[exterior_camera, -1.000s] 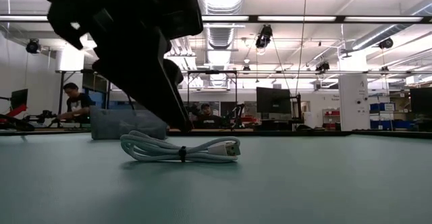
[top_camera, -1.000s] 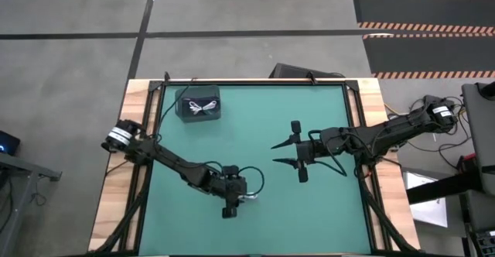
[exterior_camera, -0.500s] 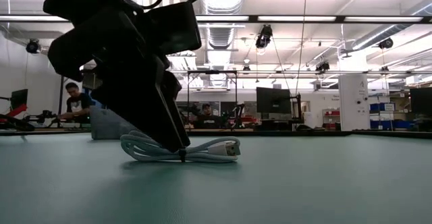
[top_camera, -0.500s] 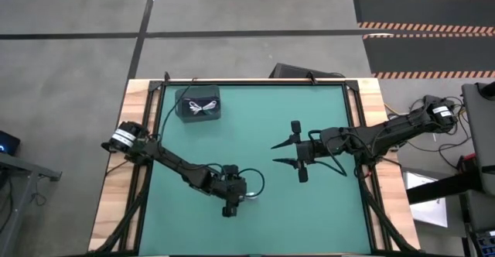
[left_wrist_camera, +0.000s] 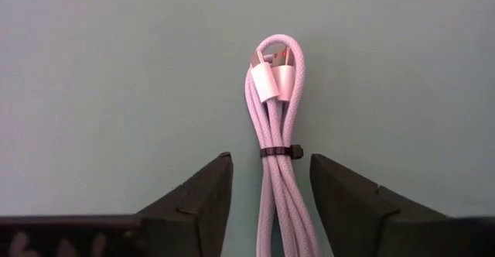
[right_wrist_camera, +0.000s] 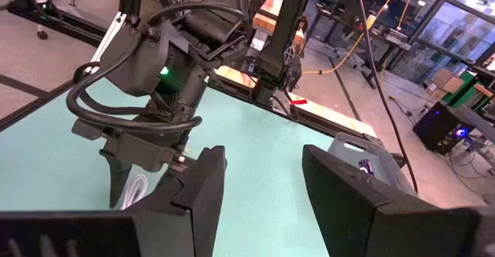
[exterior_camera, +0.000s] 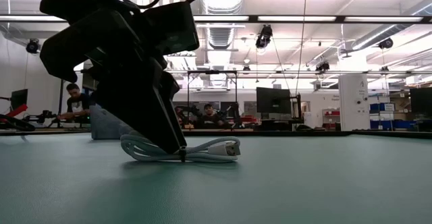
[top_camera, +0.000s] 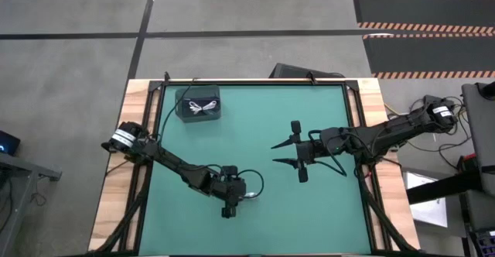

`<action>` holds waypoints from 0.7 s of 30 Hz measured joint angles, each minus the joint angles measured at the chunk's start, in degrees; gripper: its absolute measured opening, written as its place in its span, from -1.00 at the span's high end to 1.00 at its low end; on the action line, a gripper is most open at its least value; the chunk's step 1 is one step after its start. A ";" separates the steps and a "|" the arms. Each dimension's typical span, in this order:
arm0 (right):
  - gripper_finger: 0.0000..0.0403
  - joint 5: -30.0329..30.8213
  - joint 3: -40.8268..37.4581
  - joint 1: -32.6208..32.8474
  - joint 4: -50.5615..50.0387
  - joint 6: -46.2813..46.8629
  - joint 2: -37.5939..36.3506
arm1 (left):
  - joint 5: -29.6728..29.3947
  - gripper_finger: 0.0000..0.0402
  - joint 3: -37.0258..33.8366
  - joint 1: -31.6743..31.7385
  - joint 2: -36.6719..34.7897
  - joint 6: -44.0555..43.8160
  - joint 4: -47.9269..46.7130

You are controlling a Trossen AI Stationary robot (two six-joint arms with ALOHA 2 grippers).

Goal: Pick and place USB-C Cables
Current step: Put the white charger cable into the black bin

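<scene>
- The left end effector (left_wrist_camera: 267, 203) is down at the bench, fingers spread and straddling a white USB-C cable bundle (left_wrist_camera: 274, 125) near the front middle of the green bench (top_camera: 325, 210) — released, nothing clenched yet.
- The bundle looks light and limp, a braided loop held by a dark tie (left_wrist_camera: 279, 152). The firmest hold is probably at or just beside that tie, where the strands lie together; the looped end with the two plugs would likely splay or slip.
- It lies flat on the mat, so the fingertips must reach the surface to get under its sides.
- The right end effector (top_camera: 288, 152) hangs open over the bench's middle, well apart — no obstruction.
- A dark grey box (top_camera: 199, 104) at the far left corner holds another white cable (top_camera: 199, 107); it is far from this grasp.
</scene>
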 joint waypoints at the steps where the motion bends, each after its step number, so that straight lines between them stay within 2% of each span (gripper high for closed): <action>1: 0.17 0.00 0.00 0.00 0.00 0.01 0.00 | 0.00 0.24 0.00 0.00 0.00 -0.02 0.00; 21: 0.17 0.00 -0.04 0.00 -0.01 0.00 0.00 | 1.09 0.60 -1.05 0.01 0.00 -2.78 -0.57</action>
